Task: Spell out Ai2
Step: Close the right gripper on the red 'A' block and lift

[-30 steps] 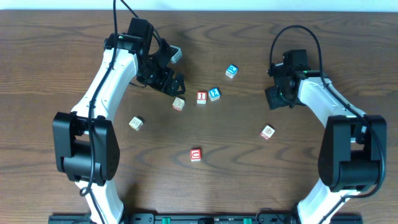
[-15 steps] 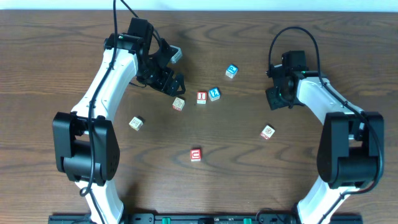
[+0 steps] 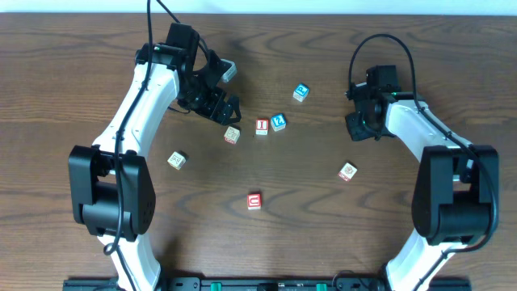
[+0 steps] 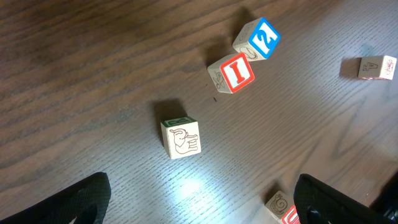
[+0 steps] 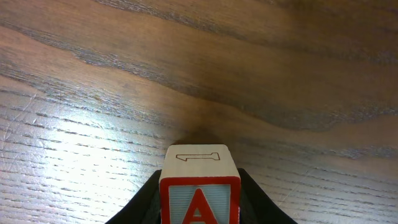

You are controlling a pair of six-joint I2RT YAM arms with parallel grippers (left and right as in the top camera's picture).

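Observation:
My right gripper (image 3: 358, 127) is shut on a red "A" block (image 5: 199, 190), held over bare wood at the right of the table. A red "I" block (image 3: 262, 126) and a blue "2" block (image 3: 279, 122) sit side by side at the table's centre; both show in the left wrist view, the "I" block (image 4: 235, 73) and the "2" block (image 4: 261, 38). My left gripper (image 3: 228, 109) is open and empty, hovering just up-left of a beige picture block (image 3: 232, 135), which also shows in the left wrist view (image 4: 181, 138).
Loose blocks lie around: a blue one (image 3: 300, 92) at the back, a beige one (image 3: 177, 160) at the left, a red "C" block (image 3: 254, 200) near the front, and one (image 3: 347, 171) at the right.
My right gripper has closed on the "A" block. The left arm and the blocks on the table have not moved.

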